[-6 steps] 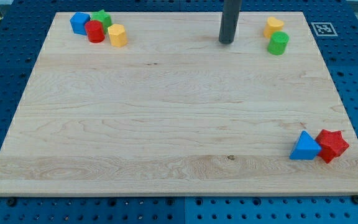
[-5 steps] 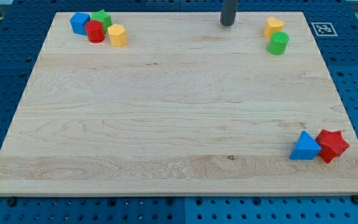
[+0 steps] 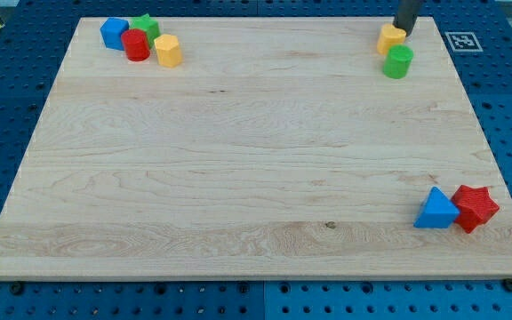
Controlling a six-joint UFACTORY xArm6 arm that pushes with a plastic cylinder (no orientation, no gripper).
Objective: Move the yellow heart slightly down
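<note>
Evenly and brightly lit from above, sharp across the desk (image 3: 238,160), with only faint, short shadows beneath blocks and no glare.

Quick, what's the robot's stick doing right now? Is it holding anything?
My tip: no jaws, holding nothing; it sits just above and right of the yellow heart, about touching it.

Yellow heart (image 3: 391,38): small, solid yellow block, near top-right corner of wooden board (image 3: 238,160). Lies flat, lobes toward view's top-right, point toward view's bottom-left as far as can be made out. Sits just above green cylinder (image 3: 398,62), nearly touching; gap not resolvable. My tip (image 3: 404,28) right at heart's upper-right edge, touching or just beside it. Well apart from block cluster at top left and pair at bottom right.
</note>
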